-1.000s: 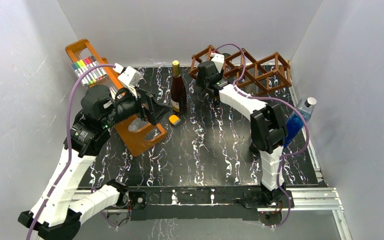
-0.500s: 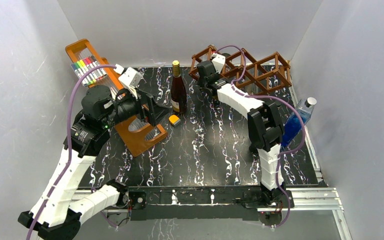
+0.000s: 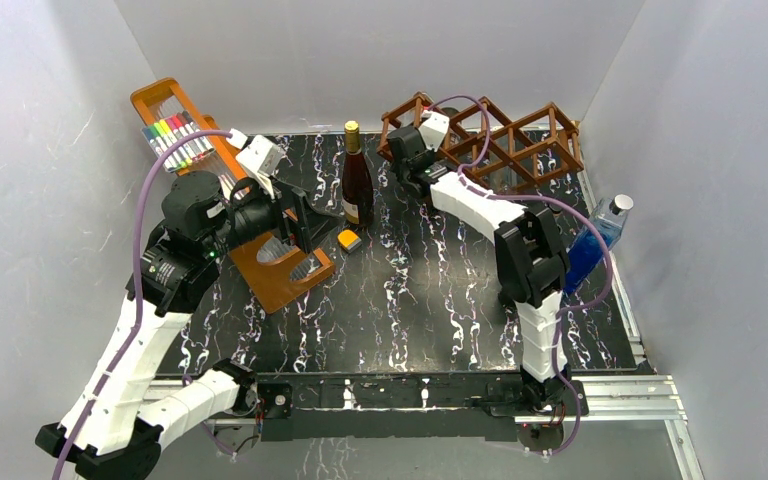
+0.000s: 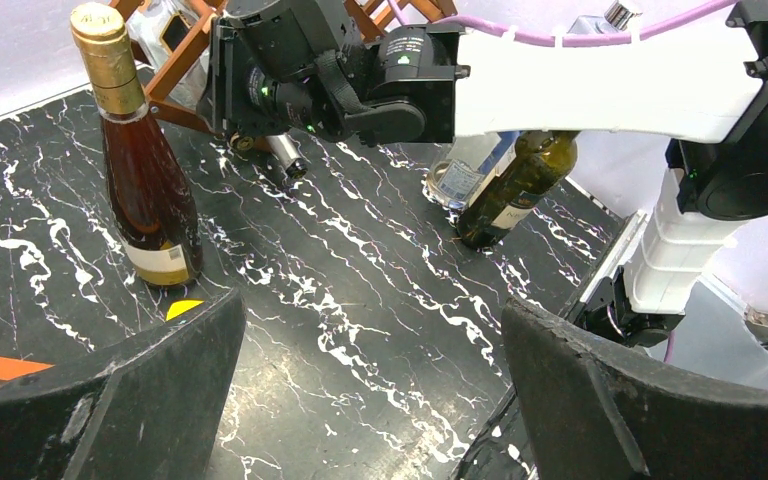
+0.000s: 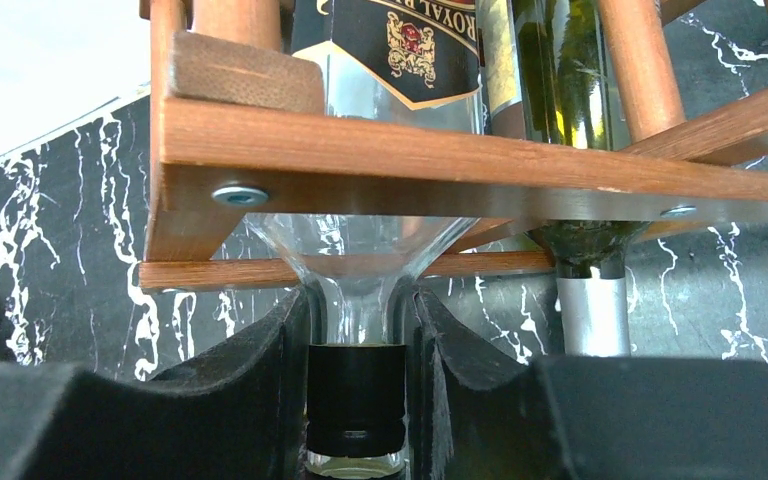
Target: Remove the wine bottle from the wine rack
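Far L: orange tray point(image 3: 270, 272) w/ coloured markers point(image 3: 178, 140). L jaws stood wide apart, holding nothing, by the tray's near end. Just R of them a small orange block point(image 3: 349, 240) lay on the black marbled surface point(image 3: 410, 300). Behind it a dark-red bottle point(image 3: 357, 185) stood upright. R jaws were clamped on the wine bottle point(image 5: 360, 275) at its neck & black cap point(image 5: 356, 400). Bottle not yet out: it lay in the L-end cell of the wine rack point(image 3: 520, 140), far R, neck toward the near side. Green bottle point(image 5: 560, 90) in next cell R. Blue bottle point(image 3: 593, 245) upright by R wall.
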Robot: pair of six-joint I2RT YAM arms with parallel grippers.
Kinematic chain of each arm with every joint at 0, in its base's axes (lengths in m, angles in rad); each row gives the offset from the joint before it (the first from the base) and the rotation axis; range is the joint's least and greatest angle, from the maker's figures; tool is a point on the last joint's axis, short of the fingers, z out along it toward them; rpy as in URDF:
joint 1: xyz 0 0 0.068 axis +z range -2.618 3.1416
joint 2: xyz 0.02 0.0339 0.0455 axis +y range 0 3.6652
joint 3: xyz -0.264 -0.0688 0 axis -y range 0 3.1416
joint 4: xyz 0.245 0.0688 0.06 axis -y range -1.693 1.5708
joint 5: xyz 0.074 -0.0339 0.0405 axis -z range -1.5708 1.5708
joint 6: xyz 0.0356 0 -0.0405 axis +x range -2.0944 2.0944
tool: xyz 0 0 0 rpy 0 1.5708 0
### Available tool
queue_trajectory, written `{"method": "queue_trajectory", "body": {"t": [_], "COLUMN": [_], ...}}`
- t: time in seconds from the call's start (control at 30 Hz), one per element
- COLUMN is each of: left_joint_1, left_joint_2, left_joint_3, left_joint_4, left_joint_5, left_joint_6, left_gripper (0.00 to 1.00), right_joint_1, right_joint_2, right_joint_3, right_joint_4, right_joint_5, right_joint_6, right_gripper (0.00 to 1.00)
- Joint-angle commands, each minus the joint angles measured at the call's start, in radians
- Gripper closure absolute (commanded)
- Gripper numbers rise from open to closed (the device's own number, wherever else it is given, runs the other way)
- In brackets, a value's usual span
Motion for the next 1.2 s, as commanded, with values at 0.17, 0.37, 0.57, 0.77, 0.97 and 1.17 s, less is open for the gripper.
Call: {"method": "queue_trajectory", "body": {"t": [0.17, 0.37, 0.57, 0.77, 0.97, 1.17], "left_joint_1": [0.002, 0.002, 0.001, 0.002, 0.002, 0.002], "left_joint_2": [-0.013, -0.011, -0.012, -0.011, -0.009, 0.003], "left_joint_3": [-0.003, -0.019, -0.033, -0.041, -0.057, -0.068], "left_joint_4": [-0.003, 0.005, 0.006, 0.004, 0.018, 0.041], "left_joint_5": [0.014, 0.018, 0.021, 0.021, 0.024, 0.04], "left_joint_6": [-0.005, -0.008, -0.007, -0.006, -0.01, -0.02], "left_gripper": [0.02, 0.02, 0.02, 0.02, 0.02, 0.02], "right_joint_1": [0.029, 0.022, 0.012, 0.0, 0.003, 0.01], "right_joint_2": [-0.142, -0.227, -0.313, -0.386, -0.452, -0.52], "right_joint_3": [-0.061, -0.222, -0.441, -0.588, -0.69, -0.797], "right_joint_4": [0.052, 0.226, 0.457, 0.592, 0.666, 0.757], "right_joint_5": [0.01, -0.071, -0.162, -0.26, -0.288, -0.293], "right_joint_6": [0.02, -0.083, -0.211, -0.28, -0.282, -0.316], "right_gripper": [0.96, 1.0, 1.0, 1.0, 1.0, 1.0]}}
